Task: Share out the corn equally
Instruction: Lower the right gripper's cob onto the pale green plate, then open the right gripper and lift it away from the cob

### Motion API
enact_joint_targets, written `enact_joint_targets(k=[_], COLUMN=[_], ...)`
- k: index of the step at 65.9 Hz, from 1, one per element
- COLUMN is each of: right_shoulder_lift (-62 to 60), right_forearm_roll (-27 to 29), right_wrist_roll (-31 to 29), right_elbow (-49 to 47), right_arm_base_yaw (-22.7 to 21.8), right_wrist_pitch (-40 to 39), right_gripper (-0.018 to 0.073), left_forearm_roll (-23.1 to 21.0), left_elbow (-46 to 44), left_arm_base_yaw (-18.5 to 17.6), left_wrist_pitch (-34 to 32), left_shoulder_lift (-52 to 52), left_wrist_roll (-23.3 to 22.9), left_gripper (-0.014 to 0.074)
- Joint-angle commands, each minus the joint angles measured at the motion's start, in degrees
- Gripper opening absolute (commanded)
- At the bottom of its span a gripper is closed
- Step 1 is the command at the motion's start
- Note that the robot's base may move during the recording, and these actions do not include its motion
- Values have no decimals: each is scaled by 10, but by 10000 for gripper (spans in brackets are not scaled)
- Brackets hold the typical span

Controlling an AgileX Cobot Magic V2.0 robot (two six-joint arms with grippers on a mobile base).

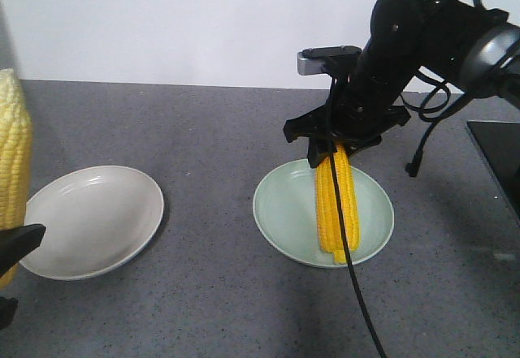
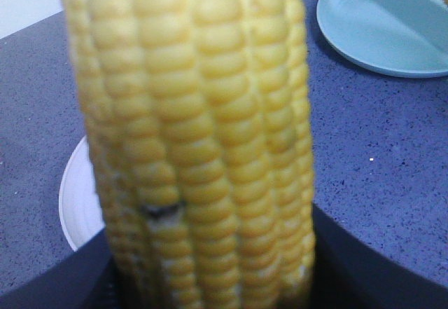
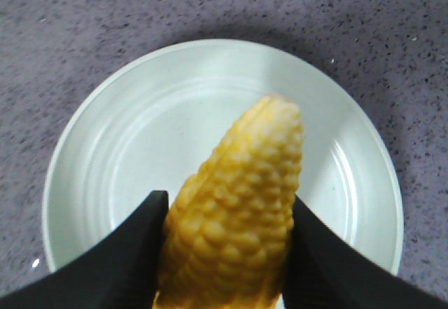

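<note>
My right gripper [image 1: 335,145] is shut on an orange-yellow corn cob [image 1: 336,204] that hangs steeply over the pale green plate [image 1: 280,204]. In the right wrist view the black fingers [image 3: 136,242] press both sides of that cob [image 3: 238,204], whose tapered tip points at the bare green plate [image 3: 133,127]; right gripper [image 3: 229,207]. My left gripper [image 2: 210,260] is shut on a paler yellow cob [image 2: 203,127] held upright, filling the left wrist view. That cob [image 1: 14,155] stands at the frame's left edge, beside the white plate [image 1: 97,220], which holds nothing.
The plates sit on a grey speckled counter [image 1: 203,309] with a white wall behind. A black cable [image 1: 357,301] trails from the right arm across the green plate's front. A dark flat panel [image 1: 497,163] lies at the right edge. Both plates [image 2: 72,200] [image 2: 381,25] show in the left wrist view.
</note>
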Motion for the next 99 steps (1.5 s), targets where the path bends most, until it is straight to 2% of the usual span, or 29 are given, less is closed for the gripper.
enact_joint_targets(k=[1,21,46,67,77,99], right_shoulder_lift=[0,69,82,47,-19,-206], right_forearm_roll=[-6,-5,-6,-22,-36,-86], right_wrist_roll=[10,13,5,0,-1,6], right_elbow=[-52,-117,-118,-113,-59,144], right_arm_base_yaw=[-1,-1,-1,1,16,94], right_wrist_pitch=[9,35,30,33,-4,-130], right_gripper=[245,272,512,525,525,525], left_forearm_roll=[1,-2,-2,-2,-2,-2], left_elbow=[-16,-16,-16,-16,-16,-16], left_arm_base_yaw=[-1,-1,-1,-1,-1,-1], left_wrist_pitch=[-38,-38,-38,-38,-38,-38], left_shoulder_lift=[-2,-2,-2,-2,-1,-1], left_wrist_roll=[0,0,0,0,0,0], left_gripper=[317,317,317,317,317,317])
